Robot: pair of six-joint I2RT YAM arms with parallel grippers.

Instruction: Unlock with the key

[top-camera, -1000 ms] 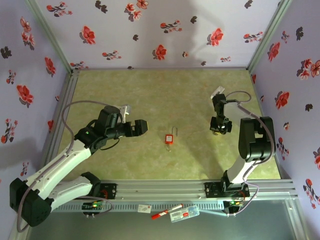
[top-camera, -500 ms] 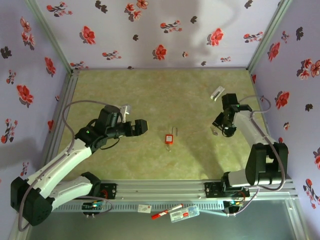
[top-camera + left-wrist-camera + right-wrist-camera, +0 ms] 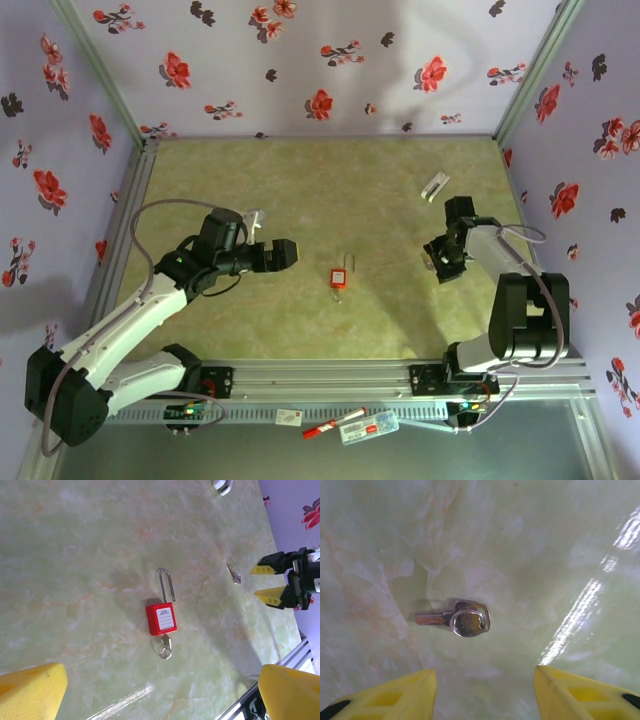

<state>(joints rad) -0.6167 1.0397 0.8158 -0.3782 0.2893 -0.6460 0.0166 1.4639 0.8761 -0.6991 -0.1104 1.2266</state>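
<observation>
The green marbled worktop (image 3: 300, 190) carries 2 arms. The left arm (image 3: 130, 320) reaches toward the middle, almost the same as 1 second ago. Its end effector (image 3: 292, 255) is spread wide and holds nothing.

The right arm (image 3: 520, 300) has changed its pose. Before, its elbow stood high near the right wall; now its end effector is a little higher, away from the worktop. Its end effector (image 3: 485, 700) was pressed together 1 second ago and is now spread, with both yellow fingers (image 3: 385, 695) apart from the key.

The red padlock (image 3: 161, 619) lies in the middle of the worktop, at the same place as before, with its shackle pointing away. A white clip (image 3: 435, 184) lies near the far right corner.

The key (image 3: 460, 620) lies flat on the worktop, just in front of the right fingertips, touching neither.
</observation>
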